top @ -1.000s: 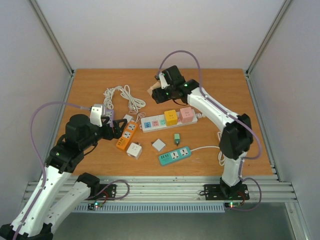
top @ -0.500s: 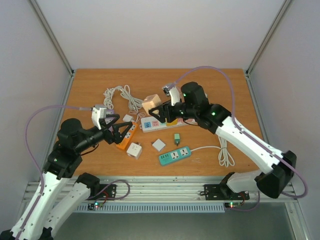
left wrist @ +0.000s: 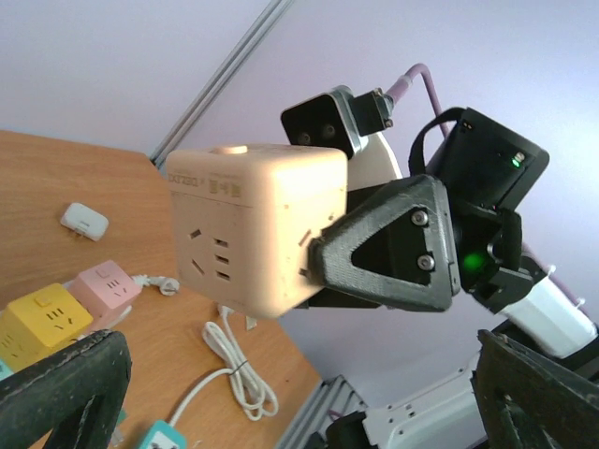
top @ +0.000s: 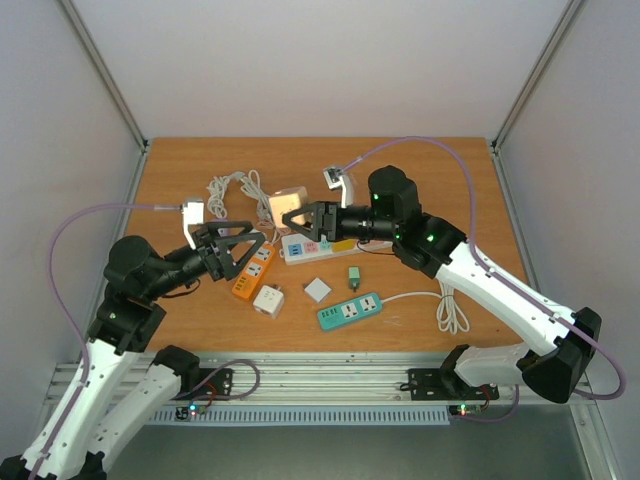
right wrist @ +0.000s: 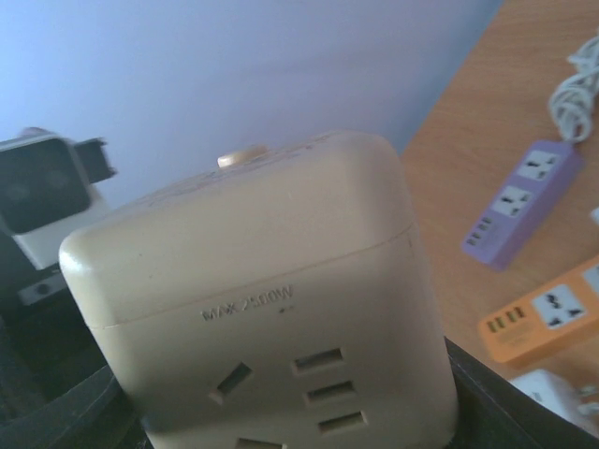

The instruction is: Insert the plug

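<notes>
Cream cube adapter [top: 288, 207] clamped in the right gripper [top: 300, 218].
It hangs at ten o'clock of the white power strip [top: 300, 247] (clear of the table); the left gripper [top: 255, 250] gapes empty at its eight o'clock.

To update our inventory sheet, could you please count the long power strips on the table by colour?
orange power strip: 1
teal power strip: 1
white power strip: 1
purple power strip: 1
Total: 4
</notes>
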`<action>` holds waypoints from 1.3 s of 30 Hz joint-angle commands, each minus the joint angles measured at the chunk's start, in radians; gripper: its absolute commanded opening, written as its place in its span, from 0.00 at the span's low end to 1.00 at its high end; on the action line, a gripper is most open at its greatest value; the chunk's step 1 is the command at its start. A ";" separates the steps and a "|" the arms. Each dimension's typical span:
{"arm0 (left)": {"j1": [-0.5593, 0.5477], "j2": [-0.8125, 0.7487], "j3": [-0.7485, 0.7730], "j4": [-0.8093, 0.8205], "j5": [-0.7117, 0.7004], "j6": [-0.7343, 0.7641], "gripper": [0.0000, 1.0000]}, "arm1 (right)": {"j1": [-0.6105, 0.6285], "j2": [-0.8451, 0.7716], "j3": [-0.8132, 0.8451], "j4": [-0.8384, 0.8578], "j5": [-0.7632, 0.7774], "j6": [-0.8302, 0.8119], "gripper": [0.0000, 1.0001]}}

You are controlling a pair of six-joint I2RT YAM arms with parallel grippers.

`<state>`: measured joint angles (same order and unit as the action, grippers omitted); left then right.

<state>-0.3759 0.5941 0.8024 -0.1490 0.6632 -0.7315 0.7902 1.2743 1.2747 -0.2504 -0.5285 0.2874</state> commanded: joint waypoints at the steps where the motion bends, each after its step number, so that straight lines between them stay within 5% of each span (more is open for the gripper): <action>1: 0.003 0.015 -0.025 0.103 -0.011 -0.125 0.99 | 0.020 0.017 0.050 0.109 -0.041 0.118 0.59; 17: 0.004 0.126 -0.106 0.469 -0.010 -0.480 0.89 | 0.029 0.035 0.050 0.236 -0.126 0.270 0.58; 22: 0.003 0.170 -0.115 0.573 0.020 -0.550 0.79 | 0.030 0.033 0.033 0.271 -0.163 0.308 0.58; 34: 0.003 0.222 -0.142 0.748 0.056 -0.641 0.63 | 0.030 0.011 -0.009 0.293 -0.156 0.333 0.59; 39: 0.003 0.211 -0.155 0.764 0.066 -0.604 0.52 | 0.030 -0.012 -0.003 0.185 -0.099 0.240 0.70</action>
<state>-0.3733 0.8116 0.6632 0.5140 0.7155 -1.3350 0.8082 1.3117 1.2663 -0.0162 -0.6434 0.6125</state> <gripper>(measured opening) 0.626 0.669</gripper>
